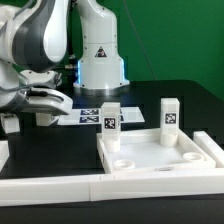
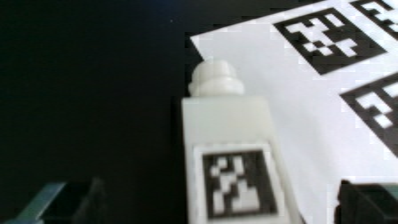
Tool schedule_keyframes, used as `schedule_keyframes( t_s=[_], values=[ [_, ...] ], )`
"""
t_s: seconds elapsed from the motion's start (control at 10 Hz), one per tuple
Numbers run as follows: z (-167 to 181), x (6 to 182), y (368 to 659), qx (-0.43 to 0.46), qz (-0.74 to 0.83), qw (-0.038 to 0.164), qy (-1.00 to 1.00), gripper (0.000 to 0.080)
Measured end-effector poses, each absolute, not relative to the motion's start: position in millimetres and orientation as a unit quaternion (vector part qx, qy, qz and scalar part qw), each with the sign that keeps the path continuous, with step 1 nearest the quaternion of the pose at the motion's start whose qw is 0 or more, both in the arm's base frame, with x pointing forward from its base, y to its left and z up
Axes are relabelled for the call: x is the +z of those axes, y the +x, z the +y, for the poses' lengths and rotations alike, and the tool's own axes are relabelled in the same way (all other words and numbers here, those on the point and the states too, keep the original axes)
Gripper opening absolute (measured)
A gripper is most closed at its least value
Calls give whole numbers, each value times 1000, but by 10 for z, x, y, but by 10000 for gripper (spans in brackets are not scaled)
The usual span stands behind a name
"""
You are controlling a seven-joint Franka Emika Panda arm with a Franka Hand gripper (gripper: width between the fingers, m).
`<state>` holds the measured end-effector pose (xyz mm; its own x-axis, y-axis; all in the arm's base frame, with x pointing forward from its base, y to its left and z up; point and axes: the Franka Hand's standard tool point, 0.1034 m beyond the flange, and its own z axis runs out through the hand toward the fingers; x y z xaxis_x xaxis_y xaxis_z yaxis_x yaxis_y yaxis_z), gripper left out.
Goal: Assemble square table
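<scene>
The white square table top [image 1: 160,150] lies at the exterior view's right, rim up. Two tagged white legs stand upright at its far corners, one [image 1: 110,117] on the left and one [image 1: 168,112] on the right. My gripper [image 1: 48,102] hangs low over the table at the exterior view's left. In the wrist view a third leg [image 2: 228,150] lies flat on the black table, its peg end [image 2: 217,74] pointing away and its tag facing up. My gripper [image 2: 214,208] is open and straddles this leg, with one dark finger [image 2: 64,202] on each side and a gap to both.
The marker board [image 2: 302,70] lies right beside the lying leg, also seen as the marker board [image 1: 88,114] behind the gripper. Long white border bars [image 1: 60,186] run along the front. The arm's white base [image 1: 100,60] stands at the back. A small white piece [image 1: 9,124] sits at the far left.
</scene>
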<state>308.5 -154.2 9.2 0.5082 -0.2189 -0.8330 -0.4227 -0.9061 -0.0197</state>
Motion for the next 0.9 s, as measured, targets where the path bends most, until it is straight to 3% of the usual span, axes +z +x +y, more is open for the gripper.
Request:
schedule_keyframes(
  t_s=[0.2, 0.3, 0.4, 0.5, 0.6, 0.7, 0.9],
  values=[
    [-1531, 79, 3088, 461, 183, 111, -861, 648],
    [-1528, 78, 3087, 461, 183, 111, -861, 542],
    [-1528, 77, 3087, 461, 183, 111, -861, 542],
    [-1528, 77, 3087, 461, 183, 111, -861, 340],
    [-1528, 78, 3087, 461, 183, 111, -861, 340],
    [-1528, 78, 3087, 461, 183, 111, -861, 284],
    [-1528, 77, 3087, 461, 183, 111, -861, 284]
  ],
)
